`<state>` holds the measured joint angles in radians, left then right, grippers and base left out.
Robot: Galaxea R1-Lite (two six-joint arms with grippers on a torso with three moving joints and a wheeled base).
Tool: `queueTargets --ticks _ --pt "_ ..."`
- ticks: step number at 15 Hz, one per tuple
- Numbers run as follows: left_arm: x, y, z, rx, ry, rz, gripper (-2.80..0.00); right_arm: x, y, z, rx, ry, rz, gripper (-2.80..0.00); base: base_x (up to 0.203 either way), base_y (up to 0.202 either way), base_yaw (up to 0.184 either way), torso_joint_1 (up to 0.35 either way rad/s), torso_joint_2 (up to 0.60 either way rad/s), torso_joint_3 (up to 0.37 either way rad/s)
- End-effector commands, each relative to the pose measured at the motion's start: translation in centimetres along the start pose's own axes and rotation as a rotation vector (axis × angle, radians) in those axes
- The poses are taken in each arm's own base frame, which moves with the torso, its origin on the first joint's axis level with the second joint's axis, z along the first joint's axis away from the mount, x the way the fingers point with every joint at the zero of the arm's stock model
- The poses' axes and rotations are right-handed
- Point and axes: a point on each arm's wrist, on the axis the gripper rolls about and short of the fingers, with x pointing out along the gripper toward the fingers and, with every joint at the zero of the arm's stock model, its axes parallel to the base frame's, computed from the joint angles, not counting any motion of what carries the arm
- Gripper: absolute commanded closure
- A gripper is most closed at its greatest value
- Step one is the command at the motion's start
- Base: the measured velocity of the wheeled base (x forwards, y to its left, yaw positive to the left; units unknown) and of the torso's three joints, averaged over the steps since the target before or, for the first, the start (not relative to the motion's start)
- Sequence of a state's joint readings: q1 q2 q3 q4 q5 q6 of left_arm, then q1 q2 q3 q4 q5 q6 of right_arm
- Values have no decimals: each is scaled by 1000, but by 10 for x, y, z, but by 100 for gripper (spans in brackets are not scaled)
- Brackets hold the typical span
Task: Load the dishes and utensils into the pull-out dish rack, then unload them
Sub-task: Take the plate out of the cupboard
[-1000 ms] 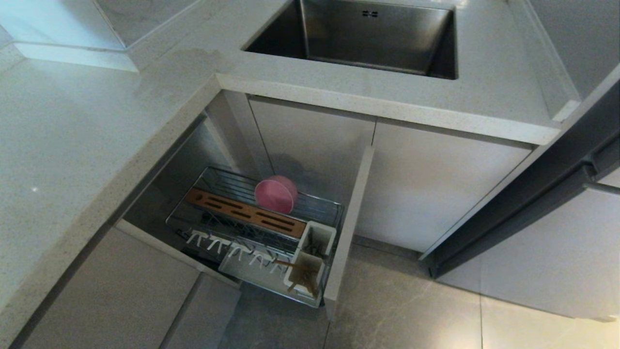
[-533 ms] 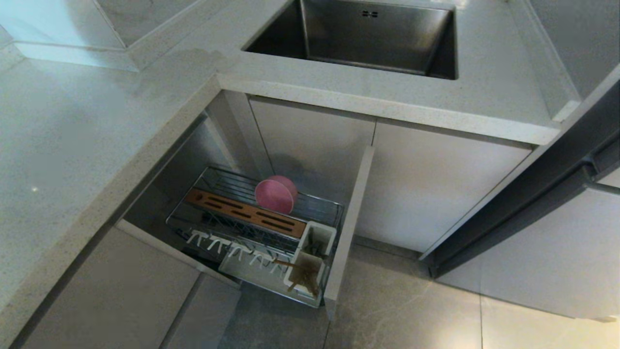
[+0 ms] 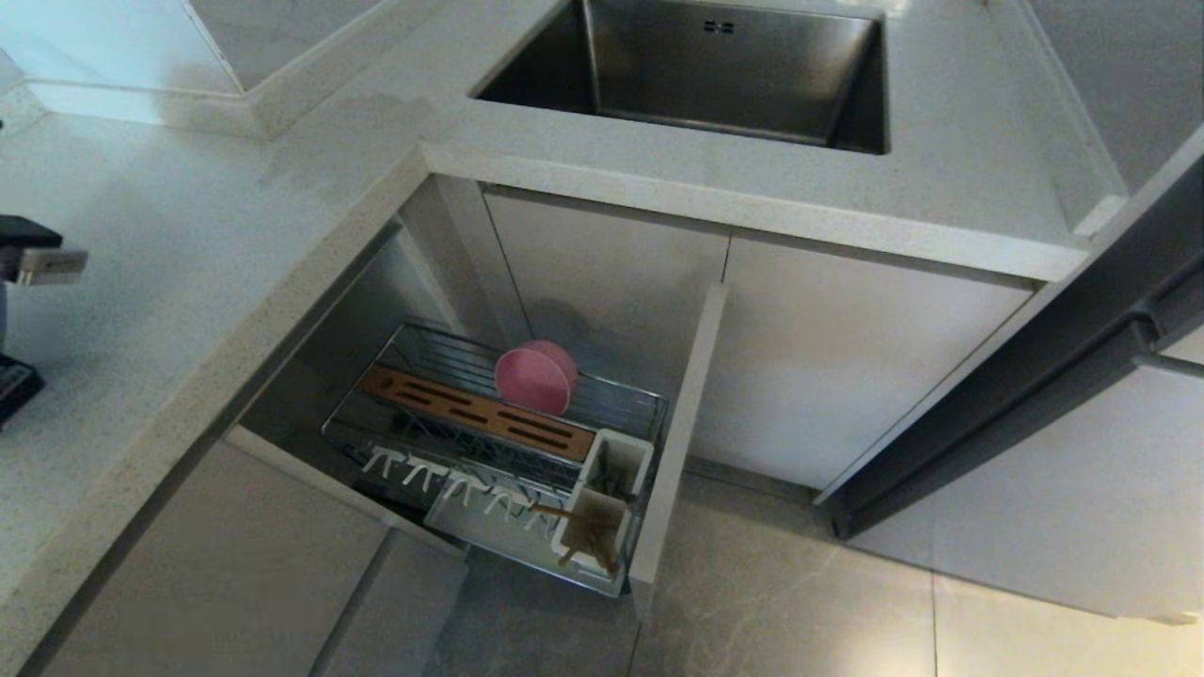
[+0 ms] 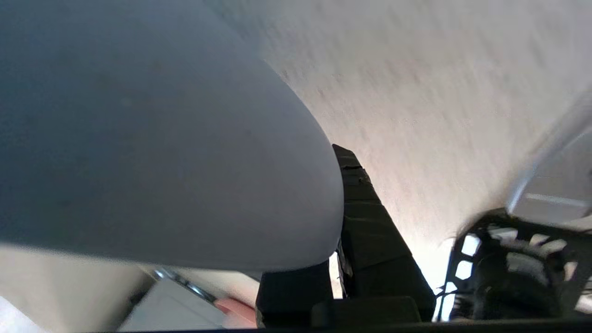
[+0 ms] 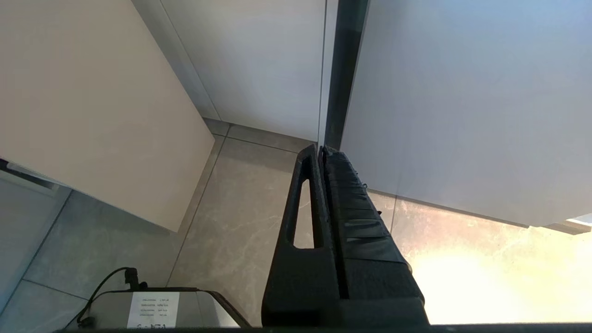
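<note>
- The left tool [image 4: 340, 259] is clenched on the pale-blue plate [image 4: 152, 138], which fills most of the left wrist view.
- In the head view, the left arm [image 3: 28, 263] peeks in at 9 o'clock, over the table [image 3: 188, 235].
- The pull-out dish rack [image 3: 499, 451] is open below, toward 6 o'clock.
- The pink bowl [image 3: 534, 379] stands on its edge in the rack.
- The chopsticks [image 3: 583, 536] sit in a white cup [image 3: 594, 541].
- This looks like loading or unloading the plate; I cannot tell which.
- The plate must stay steady and clear the table edge.
- The right tool [image 5: 321, 157] is pressed closed, held level well above the floor [image 5: 240, 222].
</note>
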<state>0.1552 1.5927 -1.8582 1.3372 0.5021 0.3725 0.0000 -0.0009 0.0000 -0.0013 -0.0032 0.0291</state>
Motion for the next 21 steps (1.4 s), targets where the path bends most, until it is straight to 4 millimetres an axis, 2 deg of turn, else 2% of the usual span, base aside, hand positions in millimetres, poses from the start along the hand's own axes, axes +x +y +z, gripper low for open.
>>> queueTargets --ticks 1,3,6,17,18,21 --pt "28 -2 25 -26 63 -4 0 0 0 0 0 -1 0 0 0 0 0 0 0 0" --pt "41 -4 37 -50 77 1 0 0 0 0 0 -1 0 0 0 0 0 0 0 0" --pt "48 -3 49 -79 35 24 0 0 0 0 0 -1 0 0 0 0 0 0 0 0" --pt "38 2 60 -172 -119 68 0 0 0 0 0 -1 0 0 0 0 0 0 0 0" --pt "37 3 60 -190 -126 67 -280 0 0 0 0 -1 0 0 0 0 0 0 0 0" --pt "32 2 59 -198 -143 66 -280 0 0 0 0 -1 0 0 0 0 0 0 0 0"
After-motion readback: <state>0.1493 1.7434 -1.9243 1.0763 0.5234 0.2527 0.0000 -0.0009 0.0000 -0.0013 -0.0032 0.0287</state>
